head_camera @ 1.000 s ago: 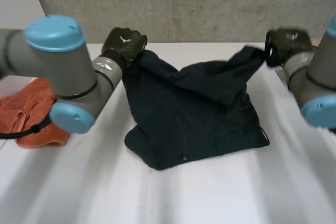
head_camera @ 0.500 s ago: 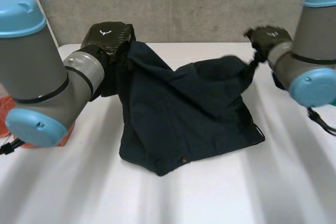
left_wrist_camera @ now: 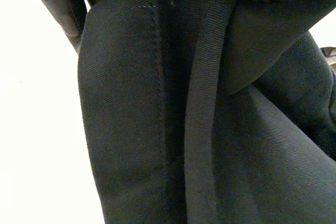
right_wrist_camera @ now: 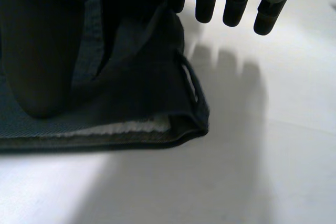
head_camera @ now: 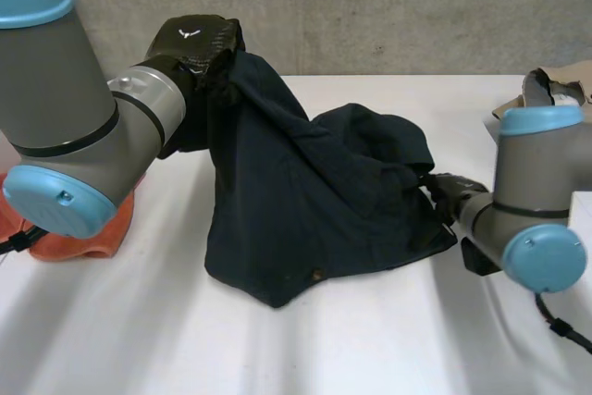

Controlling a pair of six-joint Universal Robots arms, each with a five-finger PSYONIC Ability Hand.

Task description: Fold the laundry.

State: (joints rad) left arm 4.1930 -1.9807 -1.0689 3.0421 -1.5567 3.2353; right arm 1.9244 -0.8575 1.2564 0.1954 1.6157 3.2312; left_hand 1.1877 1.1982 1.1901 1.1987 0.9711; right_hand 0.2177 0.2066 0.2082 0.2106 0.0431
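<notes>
Folding barely begun: the dark garment (head_camera: 314,201) lies rumpled on the middle of the table (head_camera: 370,339) (no clean crease yet) — left hand (head_camera: 199,45) grips a corner raised above the table — right hand (head_camera: 451,193) is open at an edge low on the table

One navy garment (head_camera: 314,201), one orange cloth (head_camera: 83,247).

Dark garment (head_camera: 305,201): matt twill cloth. Table (head_camera: 277,349): smooth, matt white. Orange cloth (head_camera: 83,240): soft.
</notes>
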